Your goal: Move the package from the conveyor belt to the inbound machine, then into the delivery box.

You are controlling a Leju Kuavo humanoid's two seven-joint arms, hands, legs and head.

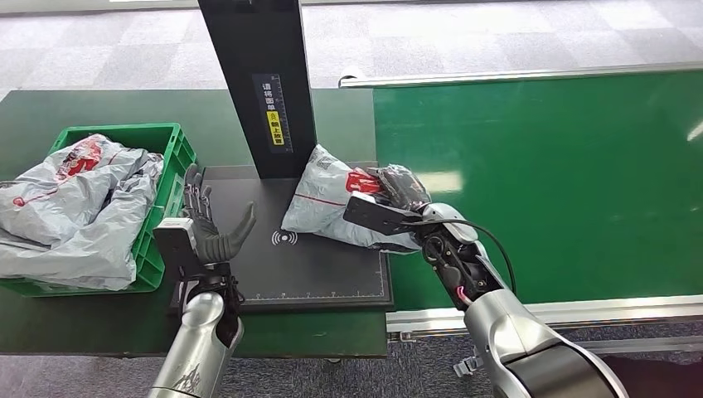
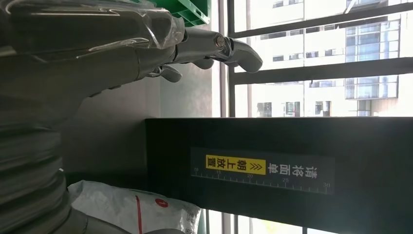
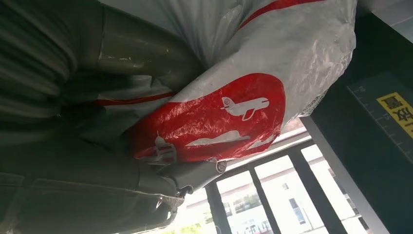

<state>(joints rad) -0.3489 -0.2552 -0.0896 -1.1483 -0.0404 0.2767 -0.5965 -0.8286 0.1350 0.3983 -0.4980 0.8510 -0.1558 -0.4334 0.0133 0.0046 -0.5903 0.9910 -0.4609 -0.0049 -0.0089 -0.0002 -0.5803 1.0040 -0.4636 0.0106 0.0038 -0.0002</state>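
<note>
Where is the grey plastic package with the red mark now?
In the head view, the grey plastic package lies on the black scanner platform, right of its black post, gripped by the right hand.

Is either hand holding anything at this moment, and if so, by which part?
The right hand grips the grey package at its red-printed end, over the black inbound machine. The left hand holds nothing, fingers spread.

The head camera looked forward and down from high on the robot over the counter (image 1: pixel 75 323), both arms entering from below. The left wrist camera sat close behind the left hand (image 2: pixel 146 53), facing the black post (image 2: pixel 292 165) and windows beyond. The right wrist camera pressed close against the package (image 3: pixel 272 73). All three views shared post and package.
</note>
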